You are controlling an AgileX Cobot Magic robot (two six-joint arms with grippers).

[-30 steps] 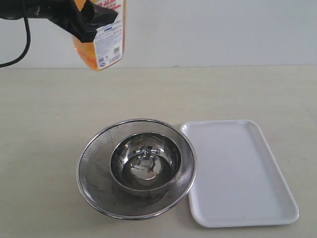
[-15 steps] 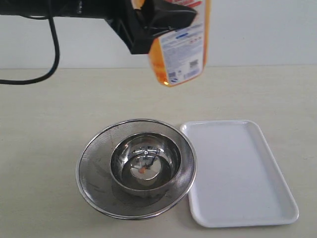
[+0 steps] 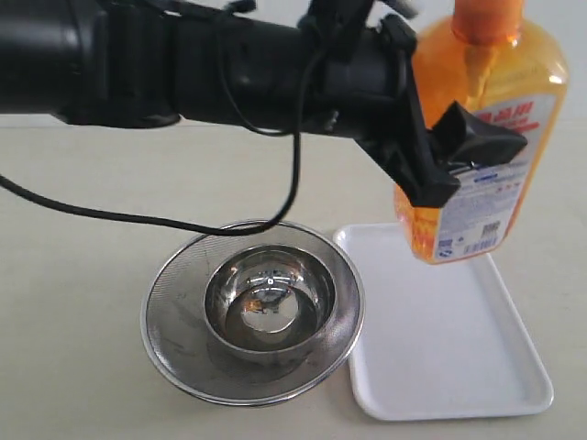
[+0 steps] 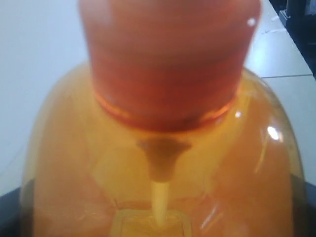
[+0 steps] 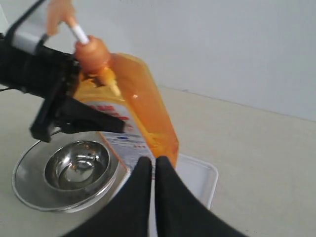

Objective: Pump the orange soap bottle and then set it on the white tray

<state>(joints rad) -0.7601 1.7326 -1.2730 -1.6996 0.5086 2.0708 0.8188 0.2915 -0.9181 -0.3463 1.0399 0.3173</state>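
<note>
While your left jaws grip the bottle (image 3: 495,82) by its label, it hangs nearly upright, pump up, base over the far end of the tray (image 3: 440,348); your right jaws are closed, empty.

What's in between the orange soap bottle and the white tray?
Nothing but air: the exterior view shows the orange soap bottle, held by the left gripper, hanging above the white tray.

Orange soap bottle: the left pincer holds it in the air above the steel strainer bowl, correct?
No. The left pincer holds the orange soap bottle in the air above the white tray, beside the strainer bowl; the exterior view shows this.
</note>
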